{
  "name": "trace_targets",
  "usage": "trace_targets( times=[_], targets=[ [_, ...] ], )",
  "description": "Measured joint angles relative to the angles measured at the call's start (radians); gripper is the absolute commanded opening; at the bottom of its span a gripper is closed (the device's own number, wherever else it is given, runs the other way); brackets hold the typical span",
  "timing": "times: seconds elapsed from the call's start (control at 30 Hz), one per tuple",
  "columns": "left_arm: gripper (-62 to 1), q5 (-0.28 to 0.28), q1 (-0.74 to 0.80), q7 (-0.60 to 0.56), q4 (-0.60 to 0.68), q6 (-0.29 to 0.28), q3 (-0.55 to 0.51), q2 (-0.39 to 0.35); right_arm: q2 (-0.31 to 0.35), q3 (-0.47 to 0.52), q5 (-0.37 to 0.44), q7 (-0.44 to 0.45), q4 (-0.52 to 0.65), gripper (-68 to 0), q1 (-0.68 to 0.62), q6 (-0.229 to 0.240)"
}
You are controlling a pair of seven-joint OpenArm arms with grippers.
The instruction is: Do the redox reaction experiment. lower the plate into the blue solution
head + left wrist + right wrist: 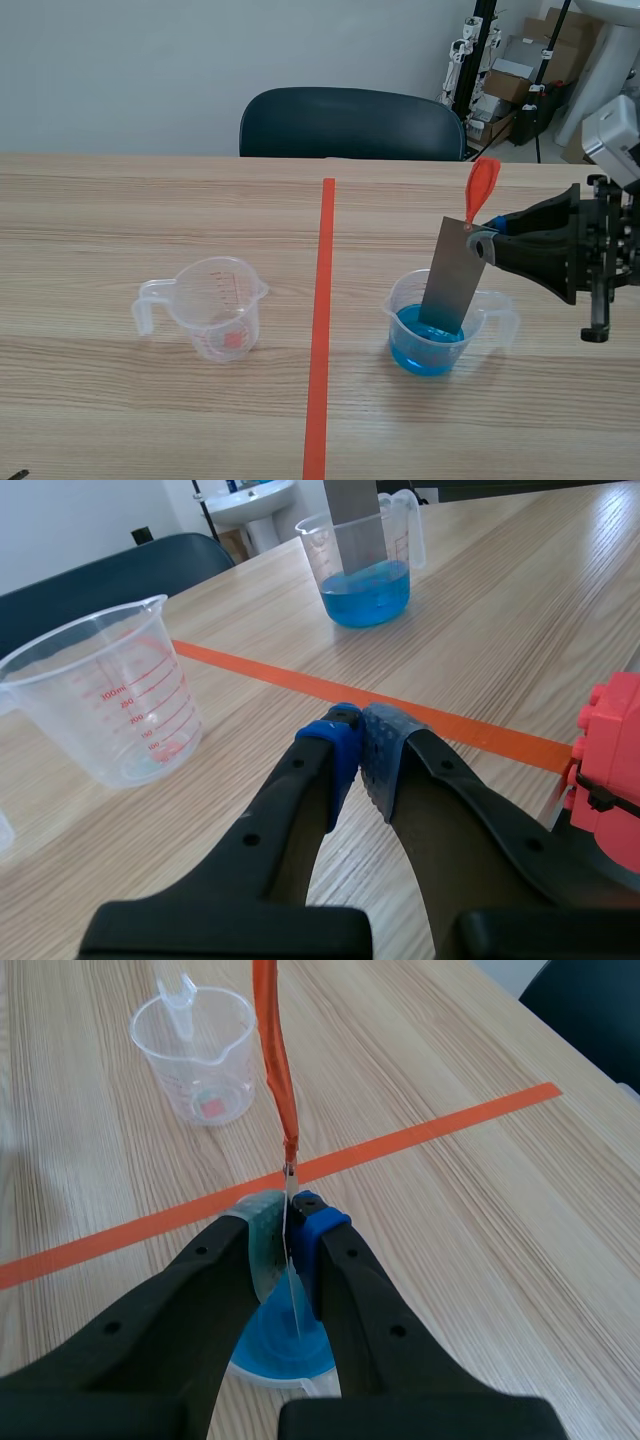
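A grey metal plate (452, 277) with an orange-red tag (481, 189) at its top leans into a clear cup of blue solution (428, 342), its lower end in the liquid. My right gripper (484, 241) is shut on the plate's upper edge; in the right wrist view the thin plate (291, 1260) sits edge-on between the pads (262, 1235), above the blue cup (282, 1348). My left gripper (360, 758) is shut on nothing, low over the table; the plate (353, 522) and blue cup (364, 578) lie far ahead of it.
An empty clear measuring cup (217, 307) with red marks stands left of the orange tape line (320, 320), and shows close to the left gripper (105, 695). A dark chair (350, 125) is behind the table. A red block (610, 770) sits beside the left gripper.
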Motion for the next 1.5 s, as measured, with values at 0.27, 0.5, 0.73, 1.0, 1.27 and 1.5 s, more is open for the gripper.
trace_targets(
  times=[0.27,0.5,0.73,1.0,1.27,1.5],
  targets=[
    [-58.3,-0.031,-0.002,0.000,-0.021,0.012,0.000,0.045,-0.043,0.000,-0.078,0.097,-0.064,-67.1,0.000,0.000],
    [-57.9,-0.030,-0.002,0.000,-0.018,0.012,0.000,0.062,-0.076,0.000,-0.116,0.118,-0.098,-67.1,-0.002,0.000],
    [-27.3,-0.030,-0.002,0.000,-0.015,0.011,0.000,0.063,-0.084,0.000,-0.145,0.158,-0.106,-67.1,-0.019,0.000],
    [-4.1,-0.030,-0.002,0.000,0.022,-0.023,0.000,0.062,-0.091,0.000,-0.188,0.192,-0.122,-67.1,-0.030,-0.019],
    [-0.7,-0.030,-0.002,0.000,0.038,-0.055,0.000,0.062,-0.125,0.000,-0.212,0.192,-0.156,-67.1,-0.035,-0.034],
    [-0.6,-0.038,-0.002,0.000,0.042,-0.075,0.000,0.062,-0.130,0.000,-0.223,0.204,-0.165,-67.1,-0.035,-0.034]
  ],
)
